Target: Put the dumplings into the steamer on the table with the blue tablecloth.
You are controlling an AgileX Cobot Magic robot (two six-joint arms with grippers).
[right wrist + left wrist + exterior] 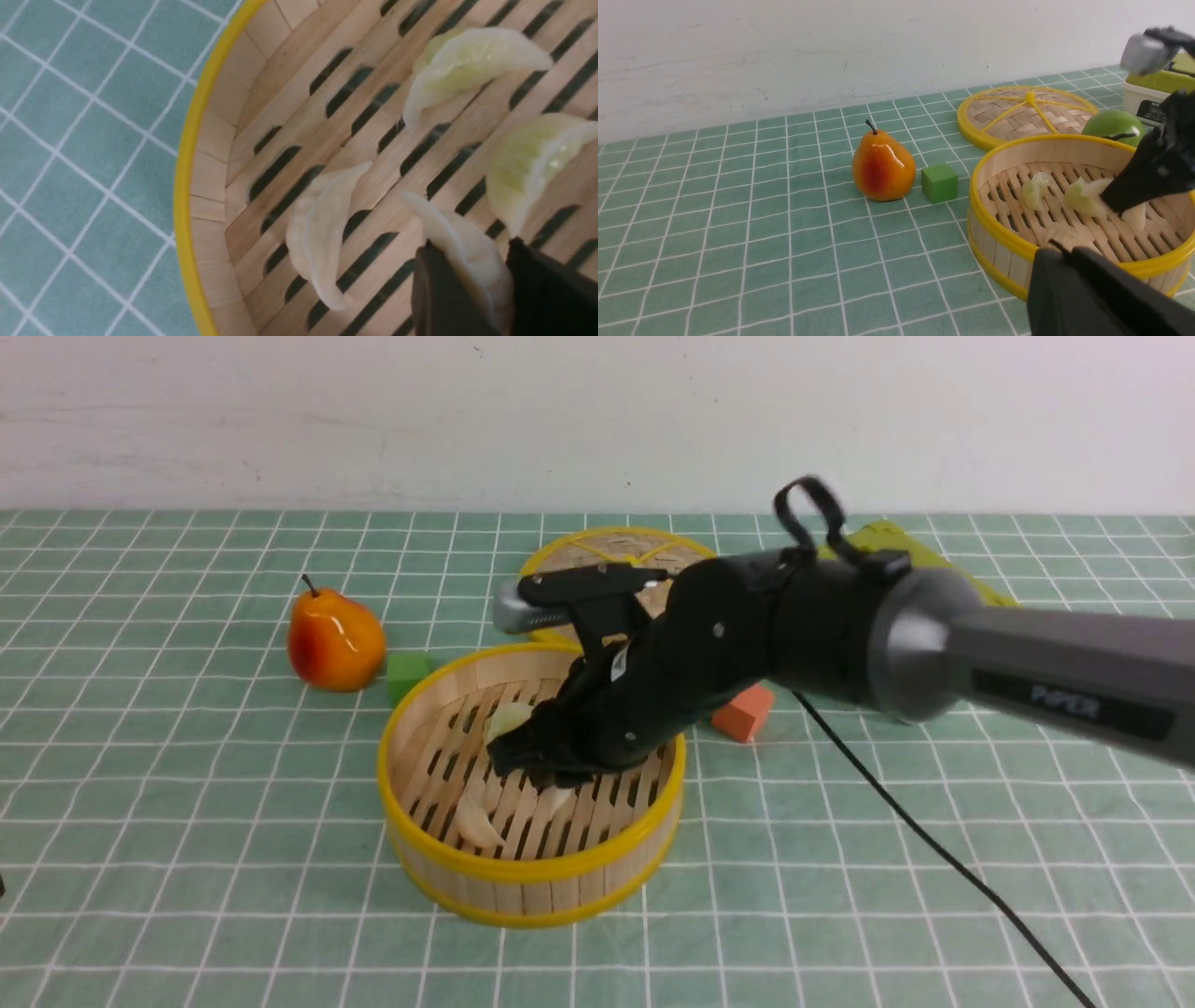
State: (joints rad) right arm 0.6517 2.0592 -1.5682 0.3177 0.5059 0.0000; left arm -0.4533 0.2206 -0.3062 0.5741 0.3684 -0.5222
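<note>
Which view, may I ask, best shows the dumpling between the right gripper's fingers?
The right wrist view: the off-white dumpling sits close up between the fingers of the right gripper, over the steamer slats. The front view mostly hides it behind the gripper; the left wrist view shows only pale ends.

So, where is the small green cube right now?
In the front view the green cube sits on the blue tablecloth left of centre, between the pear and the steamer, just outside the steamer's far left rim.

My right arm [934,635] hides much of the lid [607,546] in front view; the right gripper [472,252] covers, I think, half its off-white dumpling [448,219].
</note>
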